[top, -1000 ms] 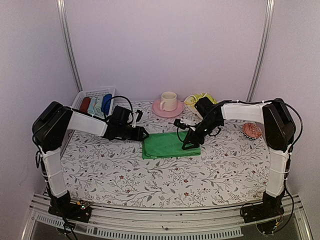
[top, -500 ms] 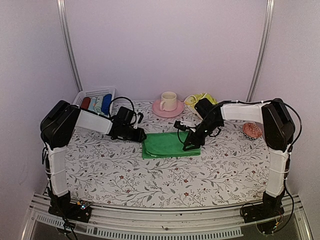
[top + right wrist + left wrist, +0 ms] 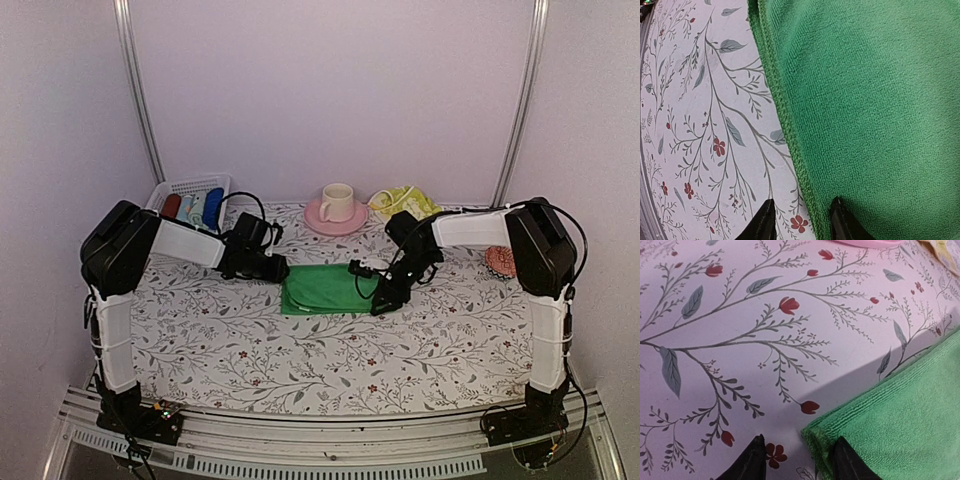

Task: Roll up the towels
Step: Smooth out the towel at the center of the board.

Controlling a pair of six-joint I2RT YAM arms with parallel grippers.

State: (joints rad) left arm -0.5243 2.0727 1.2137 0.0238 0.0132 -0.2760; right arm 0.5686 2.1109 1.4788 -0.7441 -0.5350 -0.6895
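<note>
Begin with the flowered table [image 3: 250,350], flat and wide, with room on every side of the work.

At its middle, the green towel [image 3: 325,288]: folded into a flat rectangle, long side running left to right, not yet rolled. At the back right, the yellow towel [image 3: 405,197]: a loose heap just beside the saucer [image 3: 336,217] and cup [image 3: 337,197], best left until the green one is done.

At the green towel's left end, the left gripper [image 3: 281,270]. At its right end, toward the front, the right gripper [image 3: 383,302]. Both low on the table, jaws partway apart, holding nothing.

In the left wrist view, one fingertip [image 3: 845,460] against the towel's corner and the other over bare table, with the folded edge between them. In the right wrist view, much the same: one fingertip [image 3: 840,220] on the cloth, the other off it, straddling the stitched hem [image 3: 785,115].

Judged as the pinch before the first turn, so:
- Slide the lower finger under every folded layer, not only the top one. Several layers show at the corner.
- Close gently but fully, since soft pile slips out of a half bite.
- Settle both grips on one shared edge before turning, or the roll will likely run crooked.
- Lift little, fold the edge over tightly, then move both ends at the same pace.
</note>
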